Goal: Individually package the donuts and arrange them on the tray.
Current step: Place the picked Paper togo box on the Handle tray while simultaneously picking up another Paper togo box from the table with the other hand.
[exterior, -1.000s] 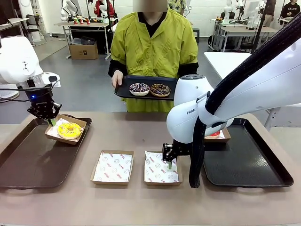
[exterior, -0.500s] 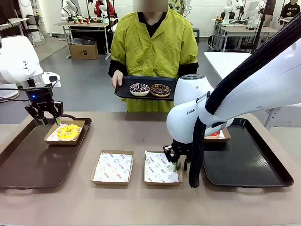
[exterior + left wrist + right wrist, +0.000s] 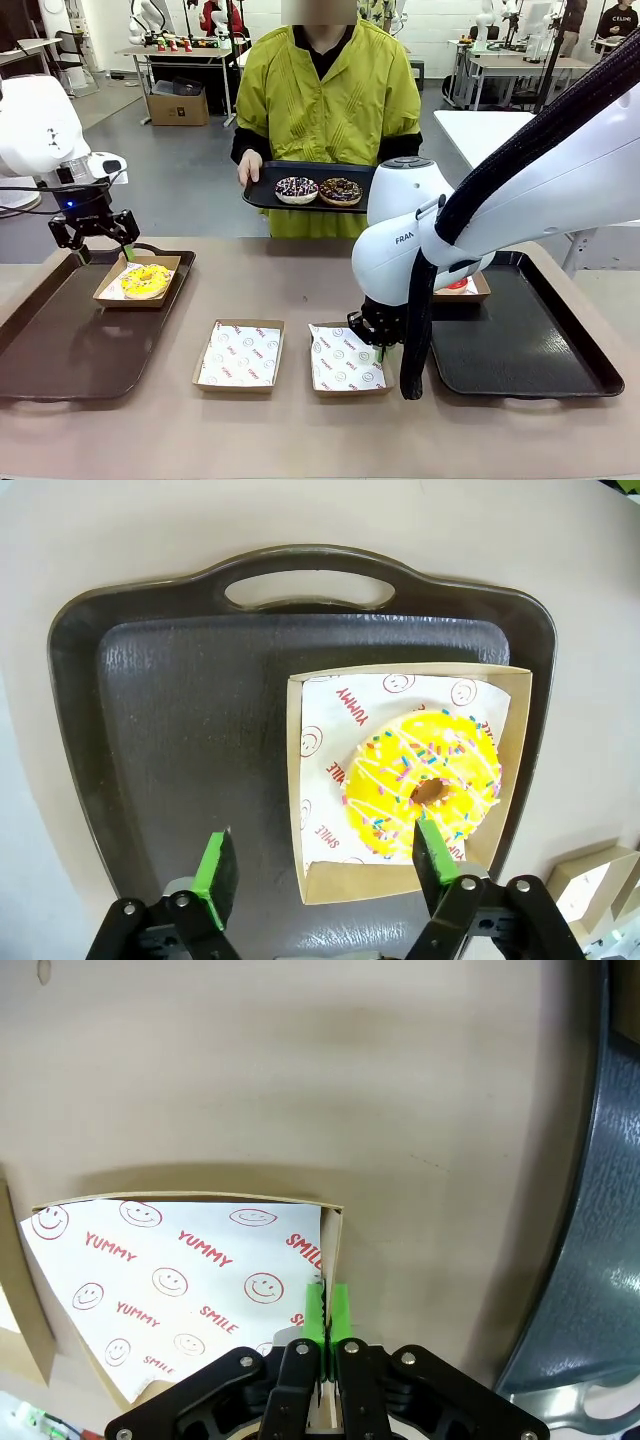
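Over at the left of the frame the yellow donut sits in its box on the dark tray. The left gripper hangs above it, fingers spread wide. Lower middle, the right gripper pinches the rim of an empty box. That donut looks light, soft and sticky-iced, so I'd carry it by the stiff box wall, not squeeze it

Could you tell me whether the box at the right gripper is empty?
Empty: the box holds only its printed paper liner; the right gripper pinches its wall.
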You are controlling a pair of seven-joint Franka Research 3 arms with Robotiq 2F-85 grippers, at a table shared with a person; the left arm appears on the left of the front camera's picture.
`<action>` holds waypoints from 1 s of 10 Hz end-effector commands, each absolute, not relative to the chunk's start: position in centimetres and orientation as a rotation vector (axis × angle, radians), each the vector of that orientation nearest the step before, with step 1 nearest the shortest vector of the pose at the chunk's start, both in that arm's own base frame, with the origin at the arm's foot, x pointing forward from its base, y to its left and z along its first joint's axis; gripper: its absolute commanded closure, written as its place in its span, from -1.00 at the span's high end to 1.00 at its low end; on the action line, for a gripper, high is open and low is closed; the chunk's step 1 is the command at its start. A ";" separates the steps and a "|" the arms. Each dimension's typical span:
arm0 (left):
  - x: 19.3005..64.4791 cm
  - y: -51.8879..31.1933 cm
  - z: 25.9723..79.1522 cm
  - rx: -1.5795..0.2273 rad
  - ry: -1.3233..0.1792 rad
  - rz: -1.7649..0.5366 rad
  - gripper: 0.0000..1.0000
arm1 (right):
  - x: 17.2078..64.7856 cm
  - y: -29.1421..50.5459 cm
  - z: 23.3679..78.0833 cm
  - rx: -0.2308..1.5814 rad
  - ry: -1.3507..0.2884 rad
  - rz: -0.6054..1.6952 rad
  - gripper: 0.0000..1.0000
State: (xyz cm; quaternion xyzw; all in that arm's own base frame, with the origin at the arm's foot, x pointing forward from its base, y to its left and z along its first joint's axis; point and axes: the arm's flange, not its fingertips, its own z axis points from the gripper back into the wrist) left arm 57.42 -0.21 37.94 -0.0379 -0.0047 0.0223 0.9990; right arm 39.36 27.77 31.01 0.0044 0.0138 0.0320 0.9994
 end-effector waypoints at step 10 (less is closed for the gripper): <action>43.0 20.3 46.2 -1.301 -0.006 -0.159 0.83 | 45.3 27.7 50.1 0.024 -0.063 -0.079 -1.00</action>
